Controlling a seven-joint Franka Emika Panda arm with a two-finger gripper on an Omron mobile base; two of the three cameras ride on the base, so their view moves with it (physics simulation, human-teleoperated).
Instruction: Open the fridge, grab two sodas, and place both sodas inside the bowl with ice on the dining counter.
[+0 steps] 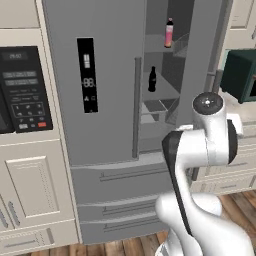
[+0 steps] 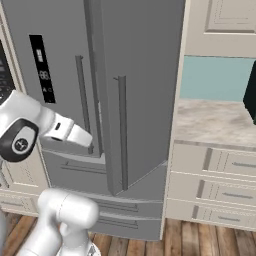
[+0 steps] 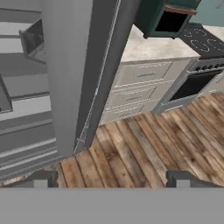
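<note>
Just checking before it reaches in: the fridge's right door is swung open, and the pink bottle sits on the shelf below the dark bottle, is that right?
Not quite. The fridge's right door is open, but the pink bottle sits on a shelf above the dark bottle, not below it. The left base view shows both bottles inside the open fridge.

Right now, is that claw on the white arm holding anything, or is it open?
Gripper: open, holding nothing; its two dark fingertips stand wide apart over the wooden floor, beside the grey fridge's open door.
</note>
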